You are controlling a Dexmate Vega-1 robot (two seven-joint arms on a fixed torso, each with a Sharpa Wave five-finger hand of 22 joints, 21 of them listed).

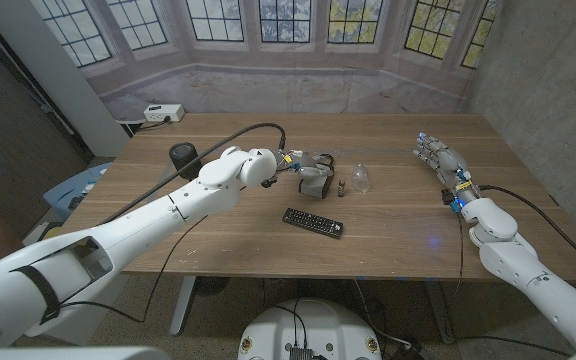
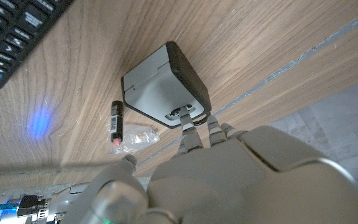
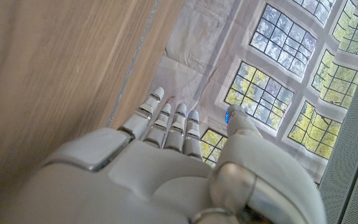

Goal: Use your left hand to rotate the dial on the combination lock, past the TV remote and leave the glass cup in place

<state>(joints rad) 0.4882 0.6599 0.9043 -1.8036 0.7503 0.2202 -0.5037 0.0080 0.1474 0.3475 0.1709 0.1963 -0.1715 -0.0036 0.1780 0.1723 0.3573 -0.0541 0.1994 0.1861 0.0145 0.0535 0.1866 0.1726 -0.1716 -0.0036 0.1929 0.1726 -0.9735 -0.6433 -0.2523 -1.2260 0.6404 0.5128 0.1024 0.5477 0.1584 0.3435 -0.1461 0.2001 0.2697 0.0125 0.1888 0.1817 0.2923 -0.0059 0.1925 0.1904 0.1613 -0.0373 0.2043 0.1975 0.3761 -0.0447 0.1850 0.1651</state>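
My left hand [image 1: 303,167] has its fingertips [image 2: 194,126] on the combination lock [image 2: 165,84], not clamped. A slip could push the lock toward the glass cup [image 1: 360,177] just beside it (the small tube [image 1: 340,189] lies between). The TV remote [image 1: 313,222] lies nearer me. Right of the cup the desk [image 1: 398,230] offers room; my right hand [image 1: 440,158] waits there, fingers apart.

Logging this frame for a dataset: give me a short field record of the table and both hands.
lock: grey-black box, past the remote
left hand: fingertips touching the lock
right hand: open, holding nothing, near the table's right edge
remote: black, near side of the lock
cup: clear glass, right of the lock
small tube: between lock and cup
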